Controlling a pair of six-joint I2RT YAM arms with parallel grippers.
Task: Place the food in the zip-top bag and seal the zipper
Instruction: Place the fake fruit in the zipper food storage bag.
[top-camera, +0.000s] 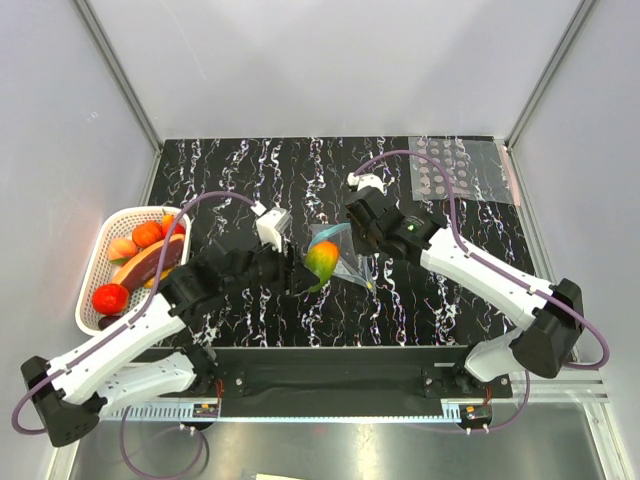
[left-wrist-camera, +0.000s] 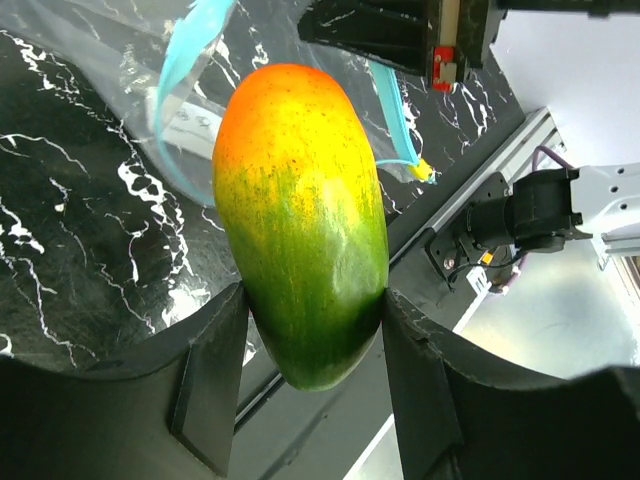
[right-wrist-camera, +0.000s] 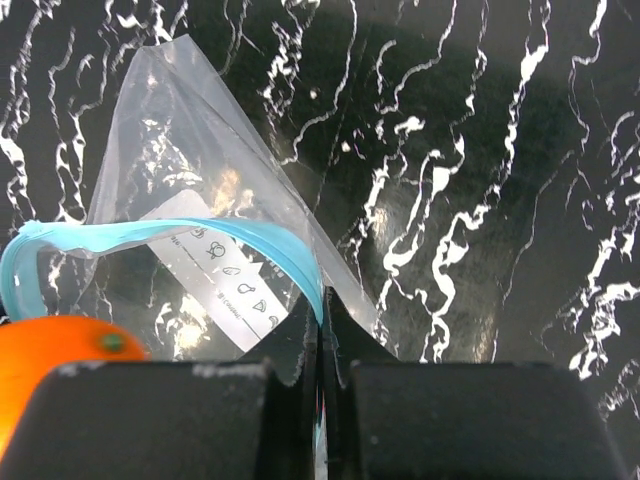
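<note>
My left gripper (left-wrist-camera: 315, 345) is clamped on the green end of the fruit (left-wrist-camera: 300, 220), with the orange end leading. My right gripper (right-wrist-camera: 322, 325) is pinched together on the rim of the bag (right-wrist-camera: 200, 170) at the zipper (right-wrist-camera: 170, 238). That lifts the edge so the blue strip bows into a loop, while the rest of the bag trails down to the table (top-camera: 250, 170). The fruit sits just at the mouth, not yet inside.

To do this well, I'd aim the orange tip through the middle of the loop rather than at the strip, which would only fold shut. I'd push along the fruit's long axis at a shallow angle and let go only once most of it is past the zipper. The right side should hold firm and lift a touch if the mouth sags. From my wrist views I can't be sure the opening is wide enough; it looks tight.

My left arm reaches forward and rightward from its base, with the wrist turned so the fingers point at the bag. My right arm comes in from the right, its forearm angled toward the centre and the gripper over the bag's rim. The two grippers are near each other, with the fruit between them.
</note>
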